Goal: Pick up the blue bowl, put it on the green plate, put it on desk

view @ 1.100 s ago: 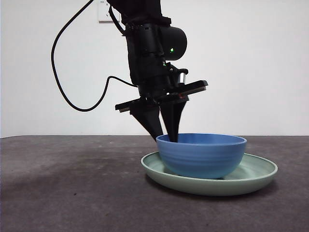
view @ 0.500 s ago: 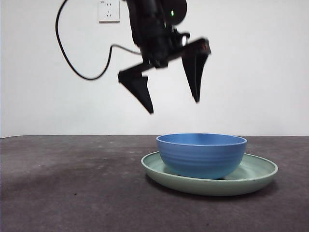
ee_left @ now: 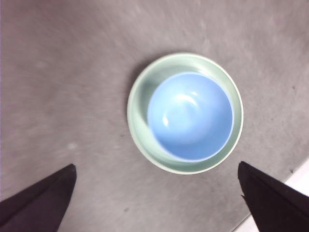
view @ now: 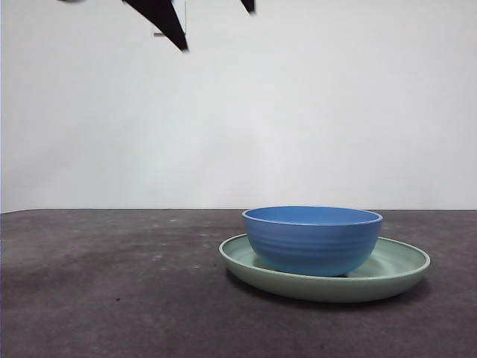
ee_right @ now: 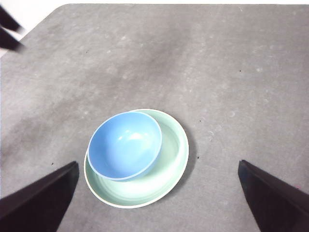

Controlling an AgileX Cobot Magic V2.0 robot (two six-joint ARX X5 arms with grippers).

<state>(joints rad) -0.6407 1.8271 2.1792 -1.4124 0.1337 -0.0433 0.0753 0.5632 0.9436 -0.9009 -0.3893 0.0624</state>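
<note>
Both grippers wide, empty: left gripper (ee_left: 154,203) high above blue bowl (view: 312,239) on green plate (view: 402,267); right gripper (ee_right: 157,203) likewise.

The left gripper (ee_left: 154,203) has its two black jaws wide apart; they stand at the lower left and lower right corners of the left wrist view. In the front view only its two dark jaw tips (view: 212,19) show at the top edge, left of the centre. The right gripper (ee_right: 157,198) is also spread wide, with its jaws at the two lower corners of the right wrist view.
</note>
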